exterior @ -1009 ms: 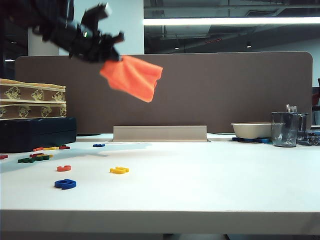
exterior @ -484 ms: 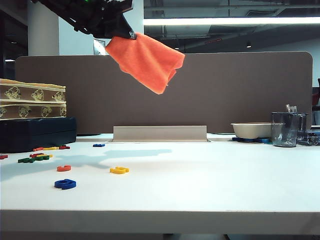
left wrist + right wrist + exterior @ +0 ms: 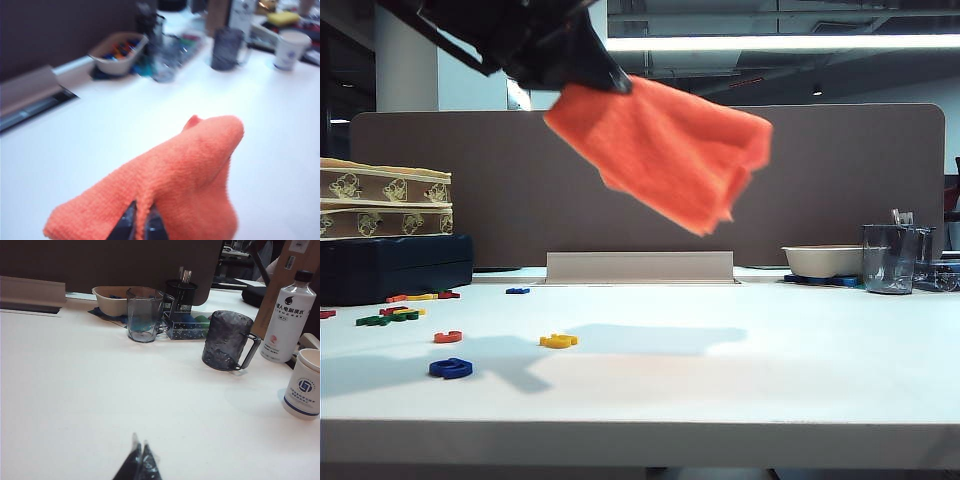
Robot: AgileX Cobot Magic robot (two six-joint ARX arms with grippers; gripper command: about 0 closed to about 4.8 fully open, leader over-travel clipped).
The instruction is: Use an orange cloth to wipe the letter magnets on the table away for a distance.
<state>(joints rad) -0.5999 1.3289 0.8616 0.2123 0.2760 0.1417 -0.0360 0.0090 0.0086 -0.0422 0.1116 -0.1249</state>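
Note:
The orange cloth (image 3: 665,150) hangs high over the table (image 3: 740,370), spread out and swinging, pinched at one edge by my left gripper (image 3: 605,82), which is shut on it. In the left wrist view a fold of the orange cloth (image 3: 185,175) runs between the dark fingertips of the left gripper (image 3: 141,220). Letter magnets lie at the left of the table: a yellow one (image 3: 558,341), a red one (image 3: 447,337), a blue one (image 3: 451,368) and a cluster (image 3: 395,315) further back. My right gripper (image 3: 139,450) is shut and empty over bare table, away from the magnets.
A stack of boxes (image 3: 385,240) stands at the back left. A bowl (image 3: 823,260) and a glass (image 3: 890,258) sit at the back right, with a grey mug (image 3: 227,340), a bottle (image 3: 287,315) and a paper cup (image 3: 306,385) nearby. A brown divider (image 3: 840,170) closes the back.
My left arm has swung the orange cloth to the right, nearer the camera, so it looks larger. Its shadow has slid rightward across the table. The magnets have not moved.

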